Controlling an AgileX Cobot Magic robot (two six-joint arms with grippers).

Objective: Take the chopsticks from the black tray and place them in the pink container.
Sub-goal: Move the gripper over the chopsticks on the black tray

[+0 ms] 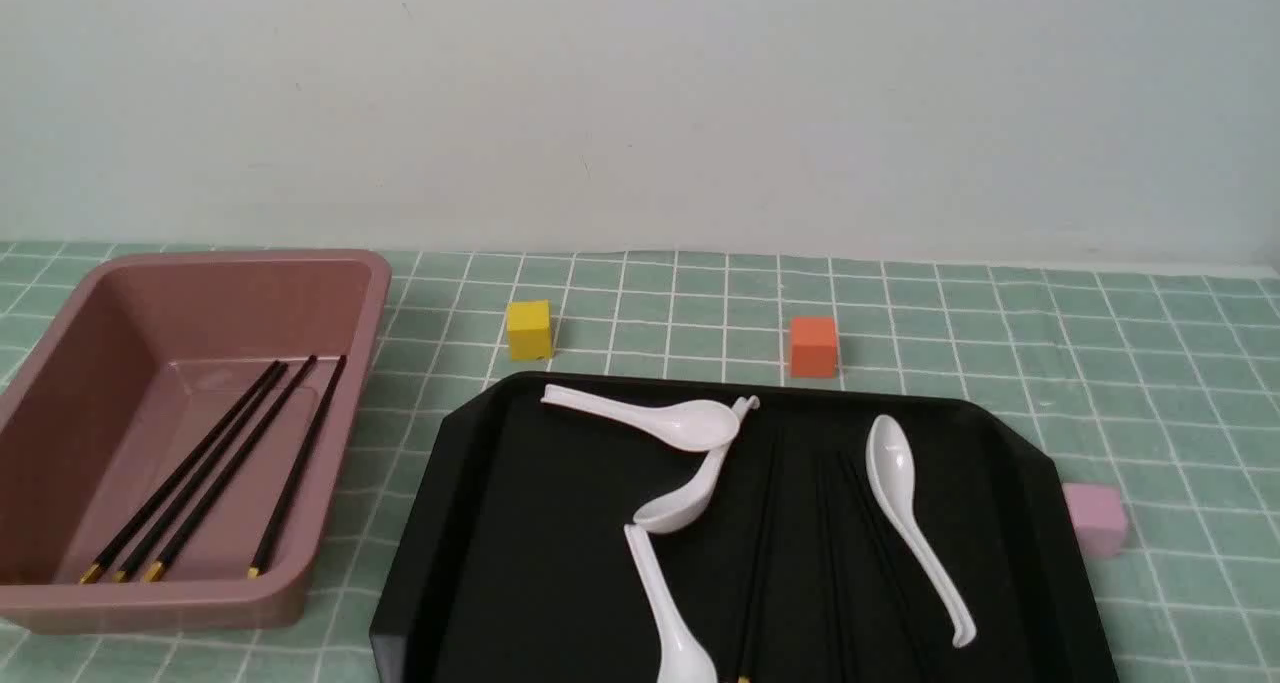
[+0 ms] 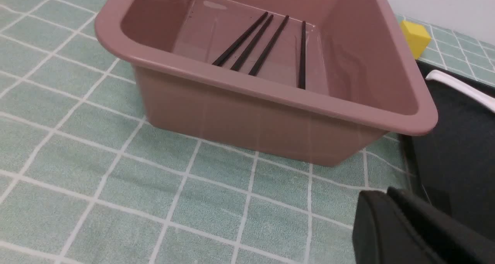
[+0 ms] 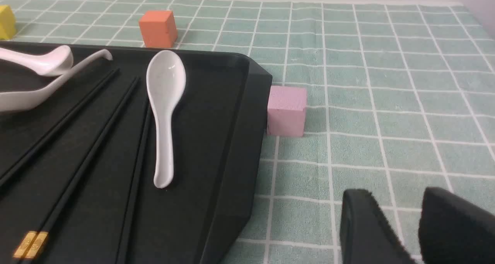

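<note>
While four chopsticks (image 1: 298, 465) lie in the pink container (image 1: 150, 608) at your far left, more chopsticks (image 3: 89, 152) rest in the black tray (image 1: 470, 523) to its right (black on black, hard to count) among white spoons (image 1: 905, 503). Your left pincer (image 2: 388, 194) hovers by the container's near side, fingers pressed together, empty. Your right pincer (image 3: 400, 202) hangs over the worktop (image 1: 1150, 363) just right of the tray, fingers narrowly apart, holding nothing.
</note>
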